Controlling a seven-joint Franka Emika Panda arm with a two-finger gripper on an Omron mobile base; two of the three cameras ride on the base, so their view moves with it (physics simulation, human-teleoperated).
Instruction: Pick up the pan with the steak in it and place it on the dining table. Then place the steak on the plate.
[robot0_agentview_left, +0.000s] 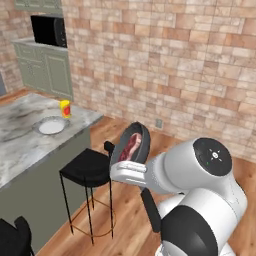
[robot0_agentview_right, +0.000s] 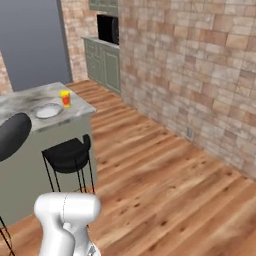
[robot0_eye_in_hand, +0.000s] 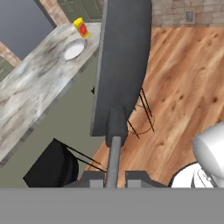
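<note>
Two dark fingers (robot0_eye_in_hand: 92, 177) stand nearly together on either side of the long handle of the pan (robot0_eye_in_hand: 124, 61), so the gripper (robot0_eye_in_hand: 114, 177) is clamped on that handle with almost no gap left between its jaws. In the hand view the handle runs straight up from between the fingertips to the pan's dark body, which appears edge-on and from beneath.

From the left base view the pan (robot0_agentview_left: 141, 145) hangs in the air in front of the arm, tilted steeply with its open face turned toward the camera, and the steak (robot0_agentview_left: 129, 146) lies against the inside of it, red with a pale fat edge. The pan is above the wooden floor and a black stool (robot0_agentview_left: 87, 169), beside the near end of the dining table (robot0_agentview_left: 20, 145) and not touching it.

On the marble top the plate (robot0_agentview_left: 51, 126) sits near the far corner, with a small yellow and red container (robot0_agentview_left: 65, 108) just beside it. Both are well apart from the pan. The right base view gives the same pairing of plate (robot0_agentview_right: 48, 111) and container (robot0_agentview_right: 65, 98) on the table (robot0_agentview_right: 20, 102).
</note>
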